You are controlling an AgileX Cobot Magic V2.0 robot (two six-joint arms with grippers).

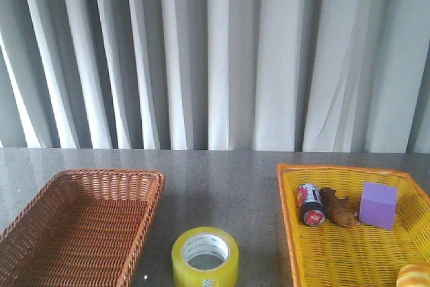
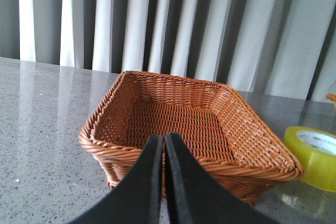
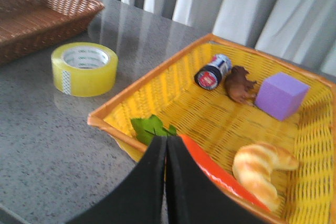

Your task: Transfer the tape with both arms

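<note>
The tape [image 1: 205,257], a wide yellow roll with a white printed core, lies flat on the grey table between the two baskets. It also shows in the left wrist view [image 2: 315,157] and in the right wrist view [image 3: 84,68]. Neither arm shows in the front view. My left gripper [image 2: 164,139] is shut and empty, in front of the brown wicker basket [image 2: 247,137]. My right gripper [image 3: 167,142] is shut and empty, at the near edge of the yellow basket [image 3: 131,90].
The brown wicker basket [image 1: 144,206] stands at the left. The yellow basket [image 1: 290,206] at the right holds a small jar [image 1: 311,204], a brown toy [image 1: 338,208], a purple cube [image 1: 378,204], a croissant [image 3: 262,167] and a red-and-green vegetable [image 3: 220,174]. Grey curtains hang behind.
</note>
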